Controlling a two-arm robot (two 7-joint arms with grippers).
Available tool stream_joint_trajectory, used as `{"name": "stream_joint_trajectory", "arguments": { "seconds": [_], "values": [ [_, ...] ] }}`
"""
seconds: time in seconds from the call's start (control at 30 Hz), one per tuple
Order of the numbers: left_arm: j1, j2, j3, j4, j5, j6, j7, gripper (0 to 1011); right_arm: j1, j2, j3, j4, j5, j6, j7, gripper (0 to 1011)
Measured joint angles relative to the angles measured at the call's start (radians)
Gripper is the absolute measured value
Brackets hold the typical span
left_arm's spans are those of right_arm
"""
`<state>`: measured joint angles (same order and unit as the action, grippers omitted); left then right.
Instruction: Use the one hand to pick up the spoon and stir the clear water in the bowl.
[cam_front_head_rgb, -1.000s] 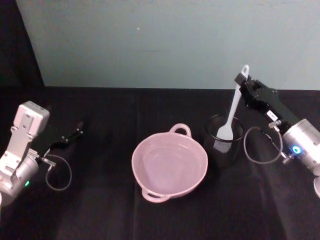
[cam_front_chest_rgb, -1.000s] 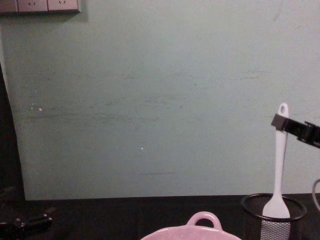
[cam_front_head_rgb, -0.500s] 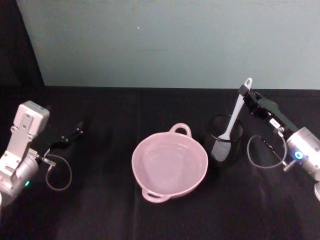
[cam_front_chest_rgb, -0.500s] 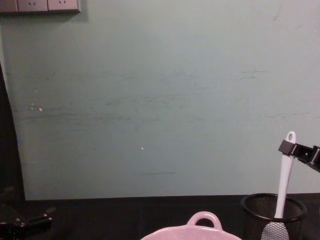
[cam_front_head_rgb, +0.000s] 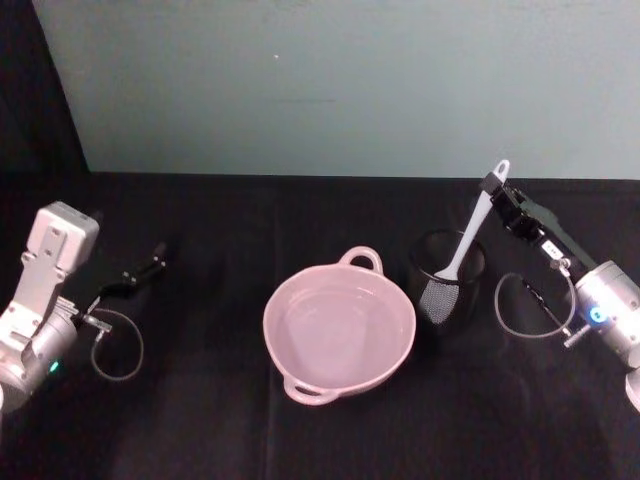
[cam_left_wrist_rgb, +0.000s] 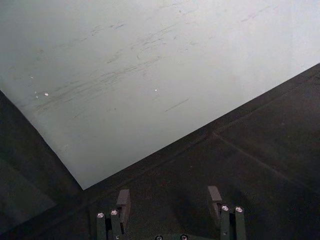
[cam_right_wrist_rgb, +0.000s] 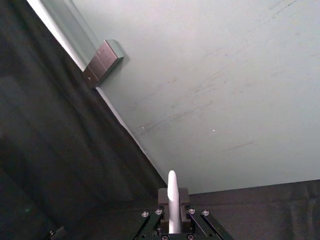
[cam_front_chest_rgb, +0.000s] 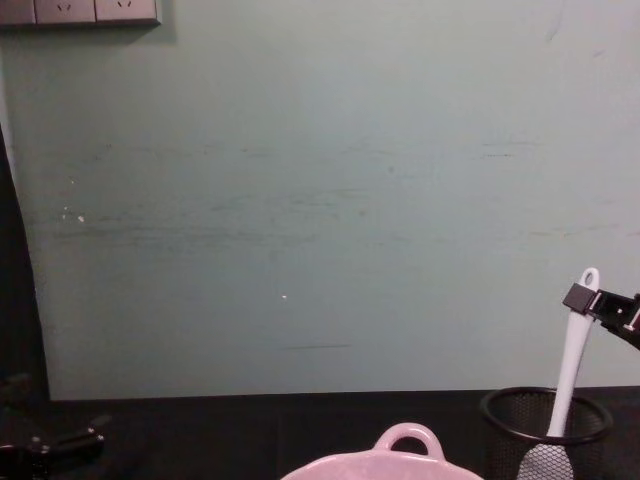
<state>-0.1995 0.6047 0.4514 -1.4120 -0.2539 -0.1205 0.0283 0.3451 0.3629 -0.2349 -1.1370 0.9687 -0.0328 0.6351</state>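
The white spoon stands tilted in a black wire-mesh cup, blade down inside it and handle leaning to the right. My right gripper is shut on the handle just under its holed end; the chest view shows the same grip on the spoon. In the right wrist view the handle tip pokes up between the closed fingers. The pale pink bowl with clear water sits at the table's centre, left of the cup. My left gripper rests open at the far left, its fingers apart over bare cloth.
A black cloth covers the table, and a pale green wall rises behind it. The mesh cup stands close to the bowl's right rim. A cable loops from each wrist onto the cloth.
My right gripper has come down and slightly right with the spoon. The blade has sunk from the cup's rim to deep inside it. The left arm has stayed put.
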Motion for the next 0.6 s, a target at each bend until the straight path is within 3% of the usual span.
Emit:
{"name": "stream_joint_trajectory", "arguments": {
  "seconds": [0.23, 0.6],
  "values": [
    [0.000, 0.000, 0.000, 0.000, 0.000, 0.000, 0.000, 1005, -0.007, 0.006, -0.004, -0.003, 0.013, 0.000, -0.018, 151],
    [0.000, 0.000, 0.000, 0.000, 0.000, 0.000, 0.000, 1005, -0.014, 0.016, -0.007, -0.007, 0.021, 0.004, -0.053, 511]
  ]
}}
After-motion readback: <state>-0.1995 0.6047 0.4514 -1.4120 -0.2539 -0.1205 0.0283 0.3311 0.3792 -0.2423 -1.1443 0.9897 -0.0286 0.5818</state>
